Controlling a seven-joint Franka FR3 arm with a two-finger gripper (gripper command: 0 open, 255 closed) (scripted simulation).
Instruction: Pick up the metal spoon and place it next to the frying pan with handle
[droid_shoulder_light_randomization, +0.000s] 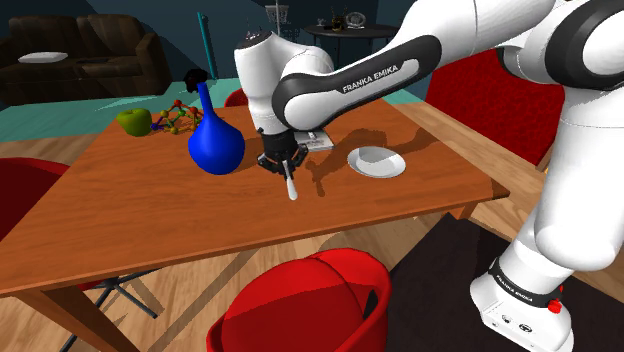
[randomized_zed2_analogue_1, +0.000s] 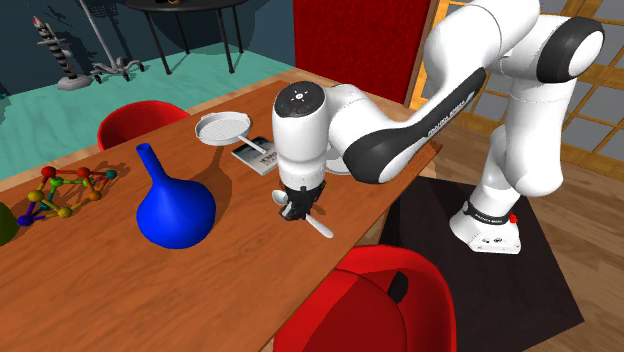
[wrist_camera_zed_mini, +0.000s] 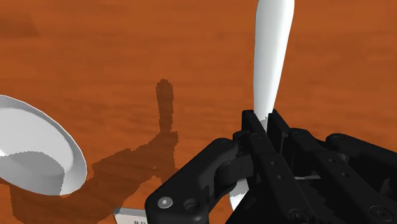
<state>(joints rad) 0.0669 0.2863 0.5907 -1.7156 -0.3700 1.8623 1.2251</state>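
My pincer (droid_shoulder_light_randomization: 283, 166) is clamped on the one white spoon (droid_shoulder_light_randomization: 291, 186), which hangs over the table (droid_shoulder_light_randomization: 150, 210), between the one blue vase (droid_shoulder_light_randomization: 214, 140) and the one white pan (droid_shoulder_light_randomization: 376, 161). My arm (droid_shoulder_light_randomization: 370, 78) reads FRANKA EMIKA along its side.

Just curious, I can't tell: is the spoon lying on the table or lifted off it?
Lifted. The black gripper clasps the white spoon, and the spoon's shadow falls on the table well apart from it.
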